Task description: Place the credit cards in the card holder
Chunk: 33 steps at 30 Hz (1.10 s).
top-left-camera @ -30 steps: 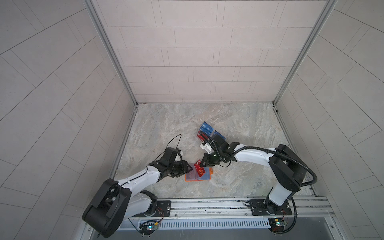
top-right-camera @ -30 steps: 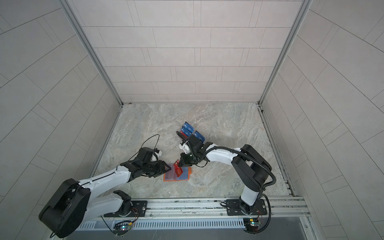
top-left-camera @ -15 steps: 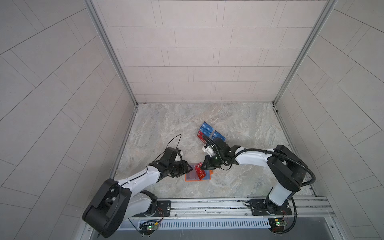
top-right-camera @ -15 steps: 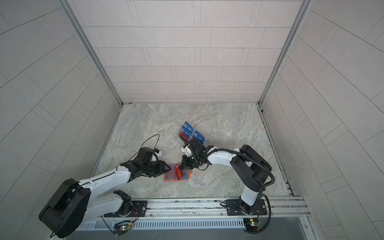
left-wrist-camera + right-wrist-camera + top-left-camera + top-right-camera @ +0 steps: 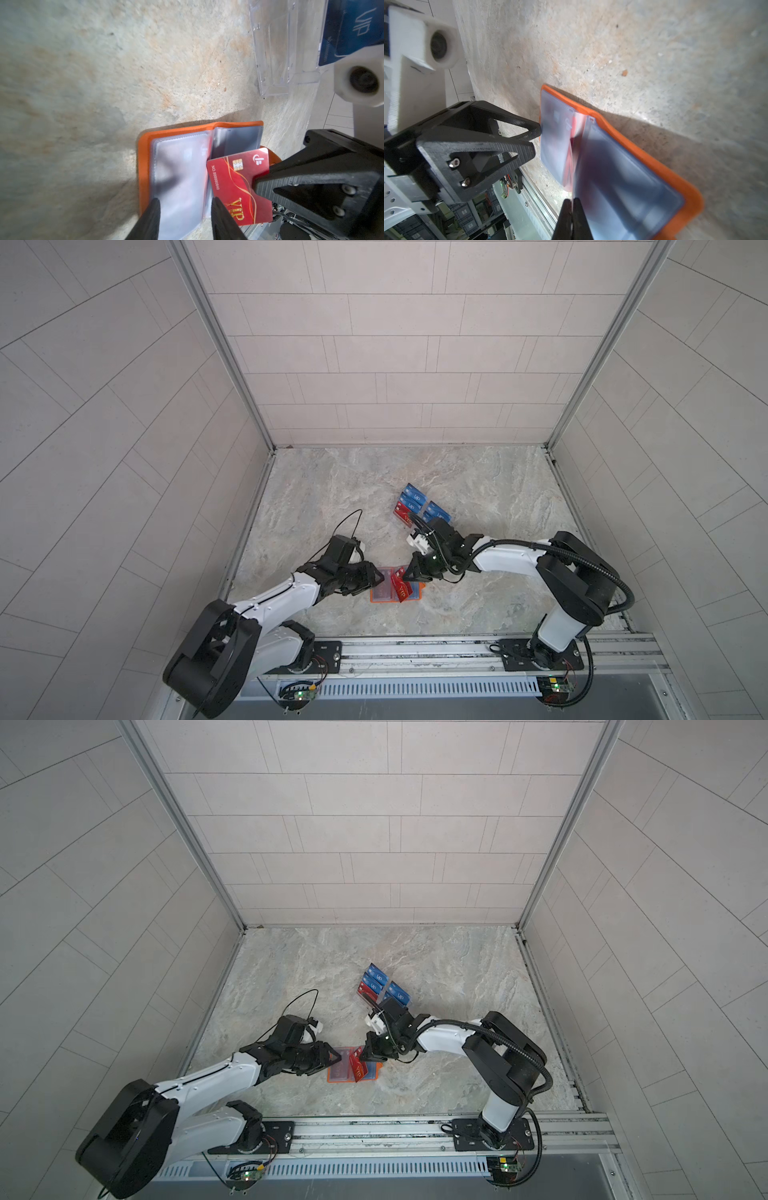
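The whole thing sits on a grey, veined stone tabletop point(image 5: 478, 489) boxed in by pale tiled walls point(image 5: 395, 364) on three sides, with a metal rail point(image 5: 415, 651) along the front edge carrying both arm bases. The strip of stone along the back wall and the stretch toward the right-hand wall are bare, so there's plenty of room there. All the action is crowded into the front middle. The card holder point(image 5: 381, 591) lies flat and open there, orange cover down and clear sleeves up, well in from every wall. The left gripper point(image 5: 185, 205) reaches in low from the left, its fingers apart with their tips at the outer edge of the left page. Whether they press on it, I can't tell. The right gripper point(image 5: 409, 572) comes in from the opposite side, clamped tight on a red card point(image 5: 232, 182), which is tilted over the right page with its leading edge down among the sleeves by the fold. I can't make out if it's actually inside a pocket. Just behind the right arm's wrist stands a clear rack point(image 5: 276, 52) with blue cards point(image 5: 413, 495) and another red one in it, close to the arm but apart from the holder. A loop of black cable point(image 5: 349, 522) arcs up off the left wrist.
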Each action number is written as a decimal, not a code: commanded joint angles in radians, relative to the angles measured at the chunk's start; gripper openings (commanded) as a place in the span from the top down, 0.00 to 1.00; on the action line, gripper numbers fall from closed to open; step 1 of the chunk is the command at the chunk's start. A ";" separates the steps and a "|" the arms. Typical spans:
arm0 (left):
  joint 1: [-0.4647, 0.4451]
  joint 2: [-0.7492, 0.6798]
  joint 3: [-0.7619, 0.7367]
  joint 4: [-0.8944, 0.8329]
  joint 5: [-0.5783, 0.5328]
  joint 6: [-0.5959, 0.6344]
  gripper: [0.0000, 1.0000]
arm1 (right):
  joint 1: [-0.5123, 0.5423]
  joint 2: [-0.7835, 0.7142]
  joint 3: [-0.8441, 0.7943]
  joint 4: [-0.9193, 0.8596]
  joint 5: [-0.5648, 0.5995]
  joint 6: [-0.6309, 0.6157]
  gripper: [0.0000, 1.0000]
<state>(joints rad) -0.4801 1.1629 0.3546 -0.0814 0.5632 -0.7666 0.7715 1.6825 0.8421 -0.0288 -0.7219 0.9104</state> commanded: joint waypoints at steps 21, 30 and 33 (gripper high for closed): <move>-0.008 -0.005 -0.013 -0.018 -0.009 0.015 0.55 | 0.000 0.016 0.028 -0.051 0.013 0.013 1.00; -0.008 -0.007 -0.013 -0.018 -0.011 0.012 0.54 | 0.000 0.040 0.043 -0.036 0.009 0.019 1.00; -0.008 -0.007 -0.016 -0.018 -0.009 0.012 0.55 | -0.001 0.046 0.045 -0.030 0.012 0.019 1.00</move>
<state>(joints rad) -0.4812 1.1629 0.3546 -0.0814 0.5632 -0.7666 0.7715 1.7096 0.8734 -0.0601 -0.7216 0.9176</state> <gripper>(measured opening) 0.453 0.056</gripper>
